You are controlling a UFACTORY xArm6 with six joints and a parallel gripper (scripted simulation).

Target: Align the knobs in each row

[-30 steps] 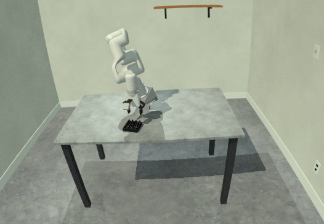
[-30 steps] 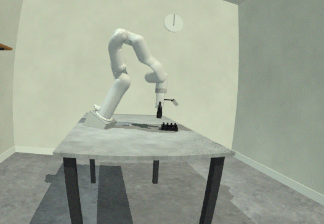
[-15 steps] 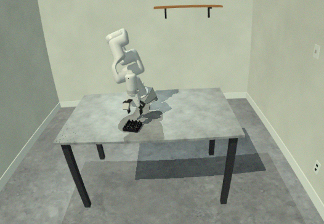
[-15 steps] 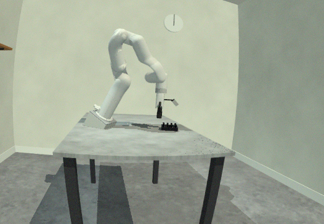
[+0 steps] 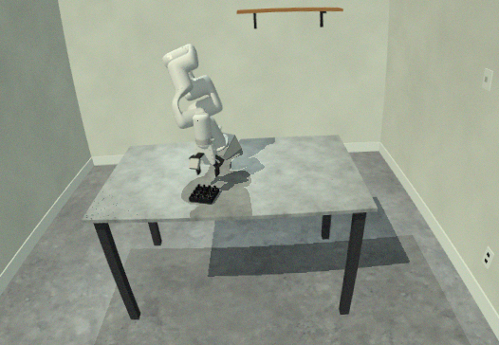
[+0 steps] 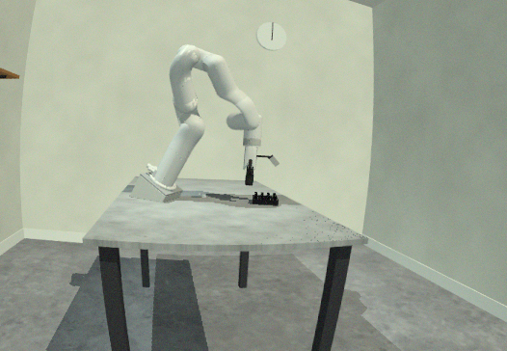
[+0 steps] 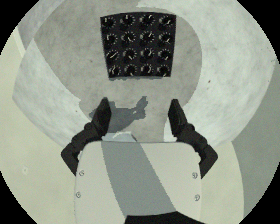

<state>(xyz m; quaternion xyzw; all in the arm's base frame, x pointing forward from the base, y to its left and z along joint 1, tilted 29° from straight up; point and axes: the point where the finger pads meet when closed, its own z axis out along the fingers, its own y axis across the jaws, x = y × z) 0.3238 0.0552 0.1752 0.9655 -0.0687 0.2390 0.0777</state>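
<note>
The black knob box [image 5: 202,192] [image 6: 265,199] [image 7: 139,46] stands on the grey table [image 5: 305,180] [image 6: 204,227], with several rows of small black knobs on top. In the wrist view it lies ahead of the fingers, and the knob lines are clear to see. My gripper [image 5: 217,167] [image 6: 249,179] [image 7: 139,105] is open and empty. It hangs above the table, behind the box toward the arm's base, well clear of the knobs.
The arm's base [image 5: 230,147] [image 6: 156,187] is mounted on the table behind the box. The table's front edge [image 5: 230,215] lies close to the box. A wall shelf [image 5: 289,10] and a wall clock [image 6: 271,36] are far off.
</note>
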